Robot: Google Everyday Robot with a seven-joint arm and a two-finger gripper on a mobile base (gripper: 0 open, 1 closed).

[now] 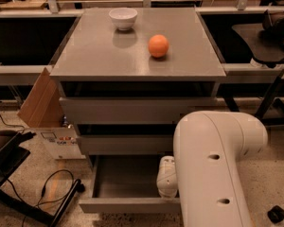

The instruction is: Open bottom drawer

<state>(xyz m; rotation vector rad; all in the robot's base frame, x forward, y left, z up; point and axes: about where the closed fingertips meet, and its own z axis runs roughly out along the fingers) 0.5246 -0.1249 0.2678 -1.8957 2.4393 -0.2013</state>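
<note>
The bottom drawer (128,205) of the grey cabinet stands pulled out towards me, and its shallow grey tray (125,178) shows inside. My white arm (213,164) fills the lower right of the camera view. My gripper (166,183) hangs at the drawer's right front corner, just behind the drawer front, and is largely hidden by the arm. The two wider drawer fronts above, top (137,109) and middle (125,144), sit closed.
A white bowl (123,18) and an orange (158,45) rest on the cabinet top (94,56). A cardboard box (42,103) leans at the cabinet's left. Cables and a black stand (42,197) lie on the floor at left. A black chair (270,41) stands at right.
</note>
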